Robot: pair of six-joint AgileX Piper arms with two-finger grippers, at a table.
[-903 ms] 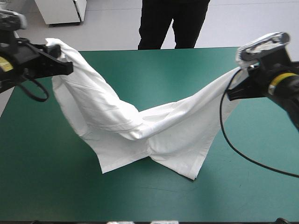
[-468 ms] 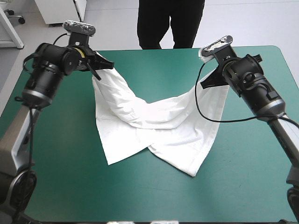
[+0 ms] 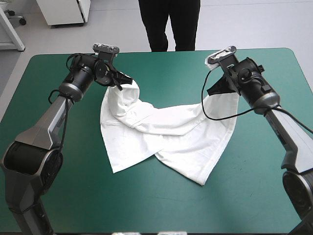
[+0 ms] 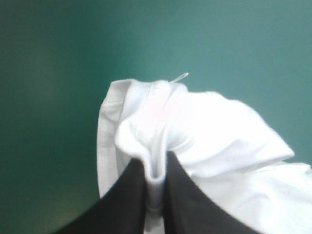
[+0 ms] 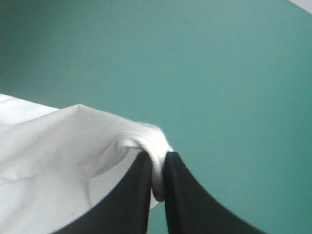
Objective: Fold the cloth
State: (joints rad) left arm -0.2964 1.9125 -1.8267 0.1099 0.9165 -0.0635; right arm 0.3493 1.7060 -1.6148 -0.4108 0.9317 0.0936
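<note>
**T-shirt held at two points, no fold made yet**

Progress: the T-shirt [image 3: 166,137] sits mid-desk, partly raised and partly down; two upper corners are held up over the far half of the desk [image 3: 146,205], one by each arm; the span between them sags in a loose swag; the lower part lies on the teal-green cover in two overlapping flaps that point toward the near edge; cloth is wrinkled and doubled over itself in the middle, with no clean crease anywhere; judged early in the task: the garment looks to need laying out flat first, then every fold is yet to be done.

Left jaws: all but closed, clamped on the T-shirt; in the left wrist view a narrow ridge of white cloth stands pinched between the black fingers [image 4: 129,204]; the cloth bunches into a rounded gather just ahead of them, with a thin loose thread at its far tip; bare cover beyond.

Right jaws: likewise all but closed on the T-shirt; in the right wrist view a rolled hem is nipped between the black fingers [image 5: 139,195] near their tips; the sheet falls away to one side only, the other side showing bare cover.

Grip at both points looks narrow, on the edge of the cloth only; a slip is possible if the sheet is pulled taut.
</note>
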